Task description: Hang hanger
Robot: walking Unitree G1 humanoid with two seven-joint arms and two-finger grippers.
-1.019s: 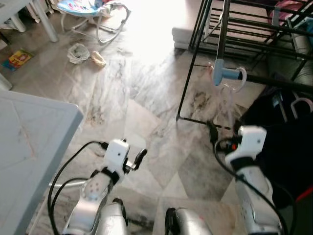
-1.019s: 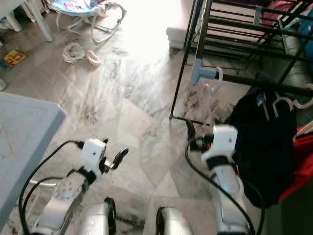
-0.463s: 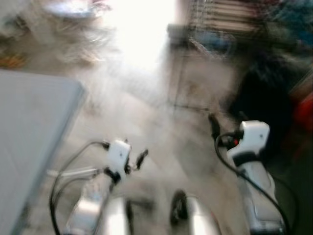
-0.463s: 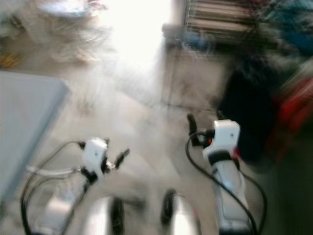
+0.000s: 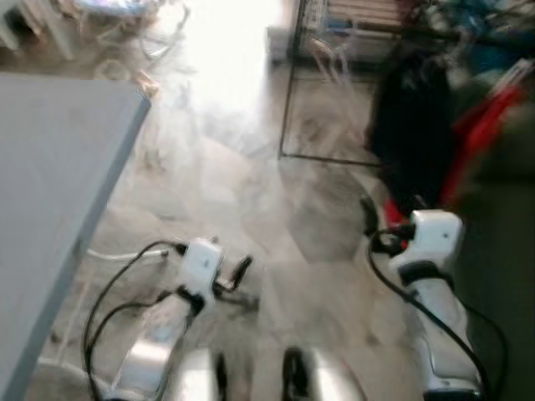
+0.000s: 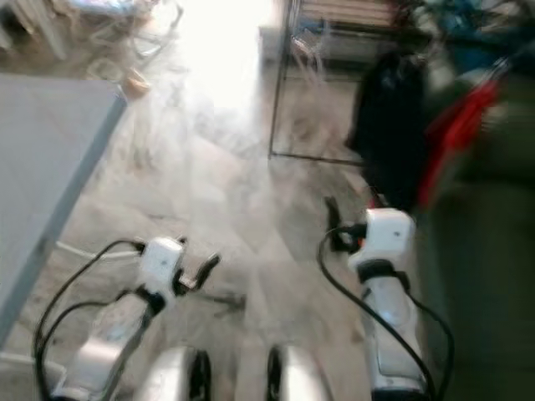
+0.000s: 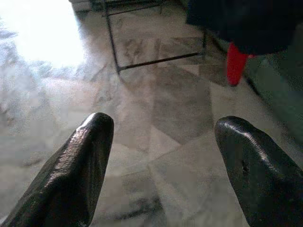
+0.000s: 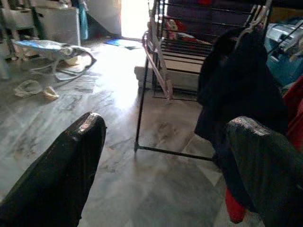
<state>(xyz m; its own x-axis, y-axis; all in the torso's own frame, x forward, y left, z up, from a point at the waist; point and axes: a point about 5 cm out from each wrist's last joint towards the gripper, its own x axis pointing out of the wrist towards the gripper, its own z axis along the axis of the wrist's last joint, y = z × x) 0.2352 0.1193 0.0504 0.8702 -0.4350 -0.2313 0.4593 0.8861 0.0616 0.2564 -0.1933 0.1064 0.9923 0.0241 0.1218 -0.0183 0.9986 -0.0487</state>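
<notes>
- The left tool (image 7: 161, 165) hangs low over the marble floor (image 7: 156, 109), its two black fingers (image 7: 71, 175) spread wide, holding nothing.
- The right tool (image 8: 161, 175) is likewise spread and holds nothing, aimed toward the black drying rack (image 8: 156, 71).
- A dark garment (image 8: 236, 80) hangs on a pale hanger (image 8: 255, 19) at the rack, up at 1 o'clock; the hanger's hook points upward, its long axis unclear.
- A grey worktop (image 5: 50, 192) lies at 10 o'clock.

You see a marble floor (image 5: 251, 192) with a grey bench (image 5: 50, 192) at its left edge, and a baby bouncer (image 8: 52, 49) and crumpled litter (image 8: 28, 87) farther along it.
</notes>
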